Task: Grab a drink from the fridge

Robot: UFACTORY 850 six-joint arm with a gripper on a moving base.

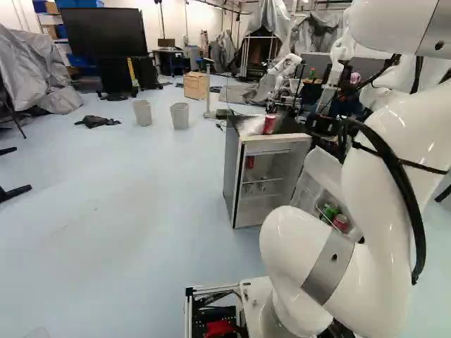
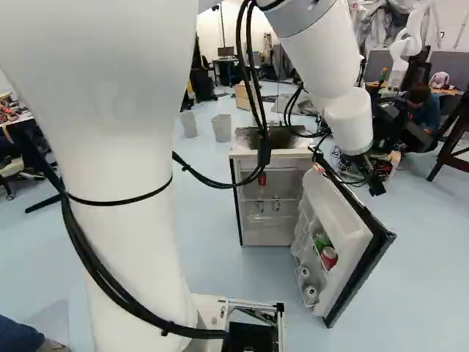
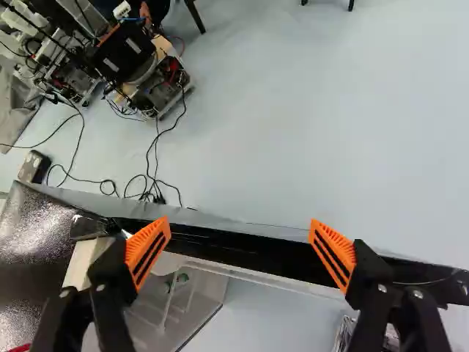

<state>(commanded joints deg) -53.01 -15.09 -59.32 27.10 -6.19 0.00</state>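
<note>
My gripper (image 2: 375, 180) hangs beside the top of the fridge door in the right base view. In the wrist view the gripper (image 3: 240, 246) stands wide open, and the door's black edge (image 3: 242, 248) runs across below its fingers, with nothing gripped. The fridge (image 1: 243, 176) has its door (image 2: 359, 268) swung open. Door shelves hold a green can (image 2: 321, 242), a red can (image 2: 329, 257) and silver cans (image 2: 311, 295). Inside the fridge stands a red can (image 2: 261, 178) on a shelf, with small clear items below. Another red can (image 1: 269, 124) is on the fridge top.
Two grey bins (image 1: 180, 115) and a wooden box (image 1: 196, 85) stand beyond the fridge. Another robot (image 1: 285, 67) is behind it. Cables (image 3: 150, 180) and equipment (image 3: 146, 73) lie on the floor past the door in the wrist view.
</note>
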